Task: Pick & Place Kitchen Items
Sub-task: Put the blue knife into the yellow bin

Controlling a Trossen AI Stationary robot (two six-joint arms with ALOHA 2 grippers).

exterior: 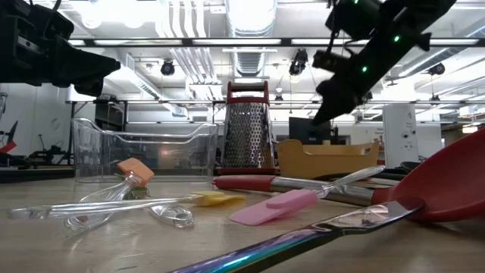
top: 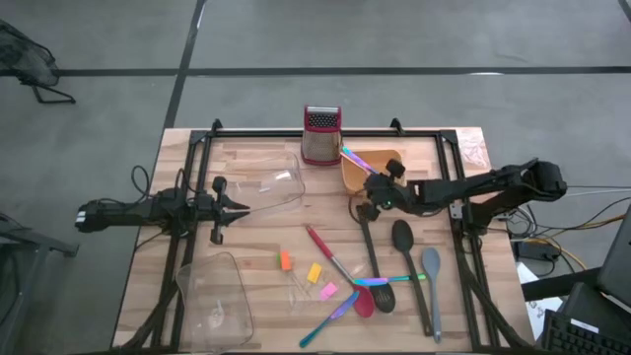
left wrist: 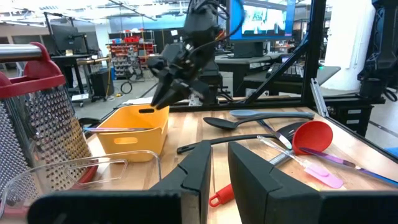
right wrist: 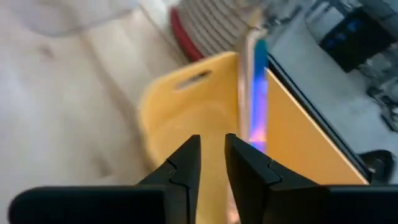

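My right gripper [top: 368,182] hangs above the table at the near edge of the orange tray [top: 386,158], slanting down toward it, slightly open with nothing between its fingers [right wrist: 211,155]. A blue-purple stick [right wrist: 256,93] [top: 352,155] lies in the tray, leaning over its far rim beside the grater. On the table lie black spoons and a spatula [top: 404,237], a grey spoon [top: 432,266], a red spoon [top: 330,258], orange [top: 286,260], yellow [top: 315,273] and pink [top: 328,291] pieces, and more sticks [top: 335,314]. My left gripper [top: 242,205] waits at the left, slightly open, level, holding nothing.
A steel grater with a red top [top: 321,133] stands at the far edge beside the tray. One clear tub [top: 266,187] lies in front of my left gripper, another [top: 217,296] at the near left. Bare wood shows between the tubs and the small pieces.
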